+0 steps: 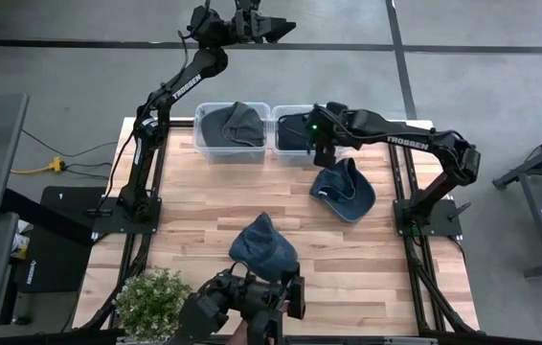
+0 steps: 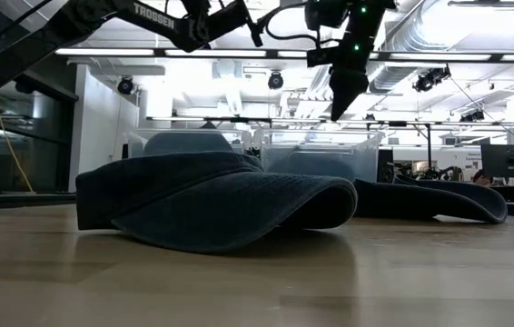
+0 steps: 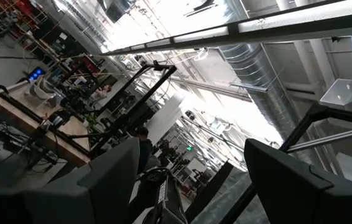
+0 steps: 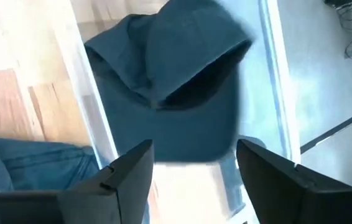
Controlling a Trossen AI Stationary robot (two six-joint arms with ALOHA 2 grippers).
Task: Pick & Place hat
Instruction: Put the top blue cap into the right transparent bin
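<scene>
right pincer (image 1: pixel 311 146): fingers apart, nothing held, hovering over the right bin (image 1: pixel 286 151), a hat (image 4: pixel 182 81) seen inside
loose hats: one (image 1: pixel 345 190) on the tabletop (image 1: pixel 204 201) near that bin, another (image 1: pixel 263 245) near the middle
left pincer (image 1: pixel 276 29): parked high behind the tabletop, fingers apart
tip: probably best lowered straight onto the nearer hat's crown, brim avoided

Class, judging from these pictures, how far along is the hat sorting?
Done: one hat lies in the left bin, another in the right bin. In hand: nothing; the open right gripper hovers over the right bin. Left: two hats on the table.
</scene>
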